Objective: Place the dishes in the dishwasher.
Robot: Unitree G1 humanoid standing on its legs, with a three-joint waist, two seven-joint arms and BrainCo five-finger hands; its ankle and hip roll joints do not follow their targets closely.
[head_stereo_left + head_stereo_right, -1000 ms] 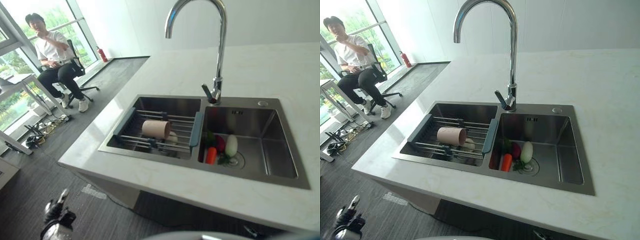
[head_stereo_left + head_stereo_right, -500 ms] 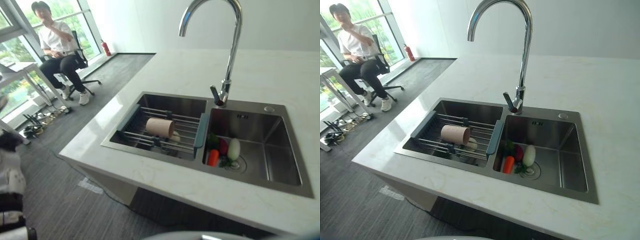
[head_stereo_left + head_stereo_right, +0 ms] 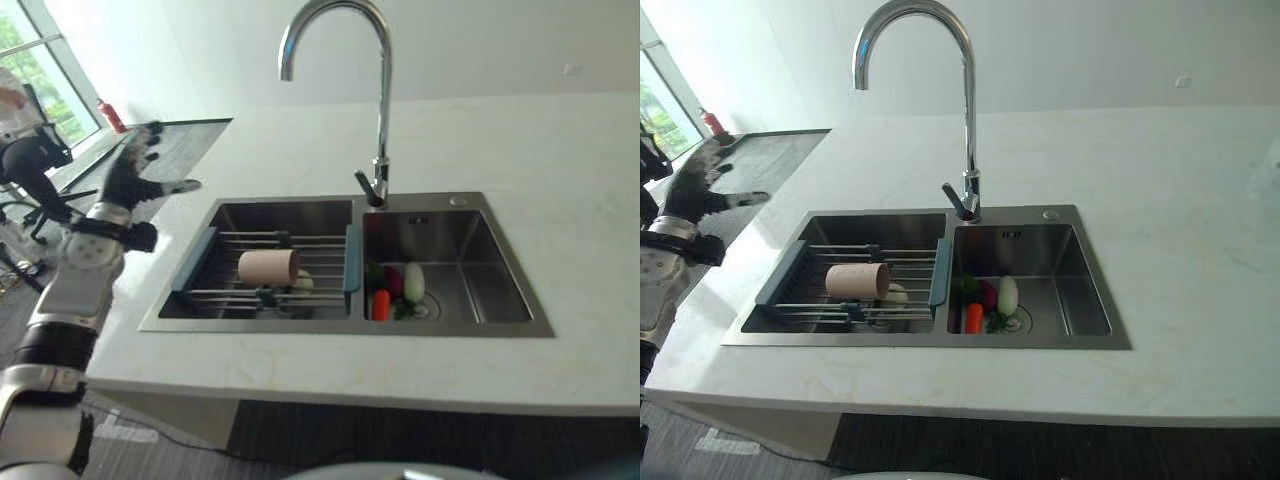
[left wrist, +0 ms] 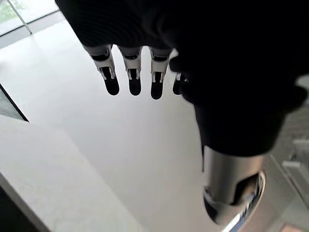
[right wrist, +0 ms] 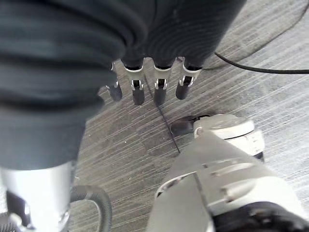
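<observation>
One cup in sink rack; L hand open, well apart; R hand open

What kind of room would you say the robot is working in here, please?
Probably a kitchen island in an office or showroom: a steel double sink with a tall chrome tap set in a pale stone counter, a pink cup on a drying rack, and large windows beyond.

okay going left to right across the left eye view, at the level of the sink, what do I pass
left hand → blue-edged drying rack → pink cup lying on the rack → carrot → white vegetable → bare part of the right basin → white countertop
</observation>
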